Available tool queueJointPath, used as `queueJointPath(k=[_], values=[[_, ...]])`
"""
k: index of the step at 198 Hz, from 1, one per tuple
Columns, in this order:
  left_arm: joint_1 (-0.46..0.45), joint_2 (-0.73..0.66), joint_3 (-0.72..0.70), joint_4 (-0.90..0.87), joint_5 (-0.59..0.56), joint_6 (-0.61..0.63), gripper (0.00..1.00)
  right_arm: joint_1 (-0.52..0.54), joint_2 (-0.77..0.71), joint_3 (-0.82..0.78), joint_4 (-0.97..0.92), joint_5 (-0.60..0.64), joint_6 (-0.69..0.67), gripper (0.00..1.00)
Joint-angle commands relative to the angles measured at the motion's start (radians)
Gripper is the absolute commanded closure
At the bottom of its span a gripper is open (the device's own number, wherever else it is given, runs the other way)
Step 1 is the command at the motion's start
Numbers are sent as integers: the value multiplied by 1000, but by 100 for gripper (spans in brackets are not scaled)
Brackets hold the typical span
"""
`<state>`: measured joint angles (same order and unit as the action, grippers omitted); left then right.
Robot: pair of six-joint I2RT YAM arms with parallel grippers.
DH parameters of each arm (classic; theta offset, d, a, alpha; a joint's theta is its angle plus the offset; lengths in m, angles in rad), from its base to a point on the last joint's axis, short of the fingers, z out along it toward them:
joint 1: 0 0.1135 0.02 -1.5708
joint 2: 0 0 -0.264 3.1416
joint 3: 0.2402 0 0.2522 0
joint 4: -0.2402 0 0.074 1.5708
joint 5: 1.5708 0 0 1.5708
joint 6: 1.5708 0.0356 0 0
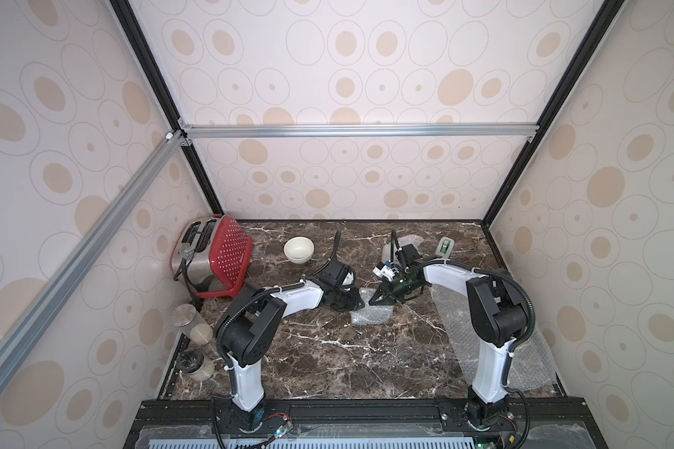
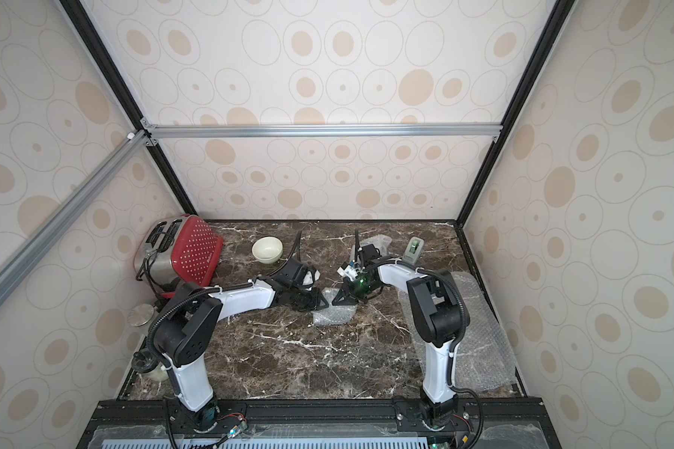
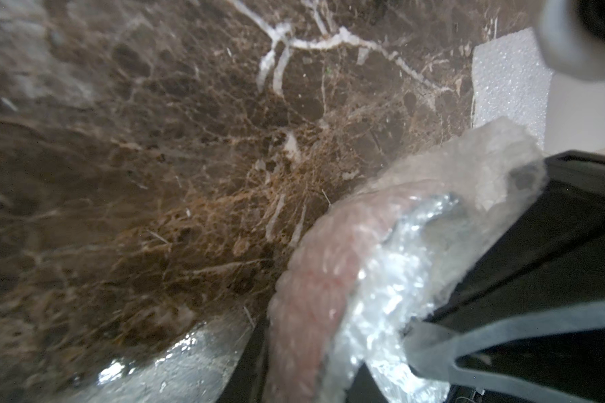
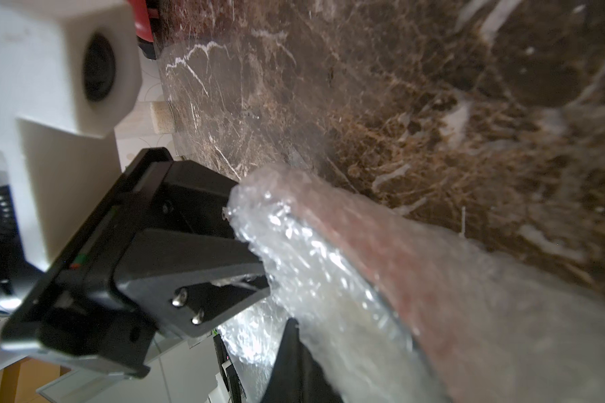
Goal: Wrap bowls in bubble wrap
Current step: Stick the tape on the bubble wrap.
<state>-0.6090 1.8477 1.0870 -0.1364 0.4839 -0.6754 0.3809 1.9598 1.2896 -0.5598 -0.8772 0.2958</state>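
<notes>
A plain cream bowl (image 1: 298,250) stands empty at the back of the marble table (image 1: 327,361). A small crumpled bubble wrap bundle (image 1: 370,315) lies mid-table. My left gripper (image 1: 360,302) and right gripper (image 1: 371,301) meet tip to tip at its far edge, the right shut on the film, the left part open. In the left wrist view the cloudy wrap (image 3: 364,279) shows a curved pinkish shape under the film; I cannot tell what it is. The right wrist view has the left gripper's black fingers (image 4: 245,244) at the wrap (image 4: 329,279). A second bundle (image 1: 389,248) sits behind the right arm. A flat sheet (image 1: 522,361) lies at the right.
A toaster (image 1: 195,252) and a red perforated colander (image 1: 228,256) stand at the back left. Two glass jars (image 1: 193,324) lie along the left edge. A tape dispenser (image 1: 445,247) sits at the back right. Patterned walls close in three sides.
</notes>
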Motion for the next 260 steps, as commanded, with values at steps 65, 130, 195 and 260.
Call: queueJointPath(k=[65,130,195,260], values=[[-7,2,38,13,14,22,73,33,37,-6,6,120,6,98],[-3,-74,27,-51,-42,77,49,53,31,-1,7,184,5,97],[25,-184,-14,-78,-109,84,34,52,27,2,15,184,9,97],[5,-212,-47,-48,-64,229,24,52,36,21,6,176,10,97]])
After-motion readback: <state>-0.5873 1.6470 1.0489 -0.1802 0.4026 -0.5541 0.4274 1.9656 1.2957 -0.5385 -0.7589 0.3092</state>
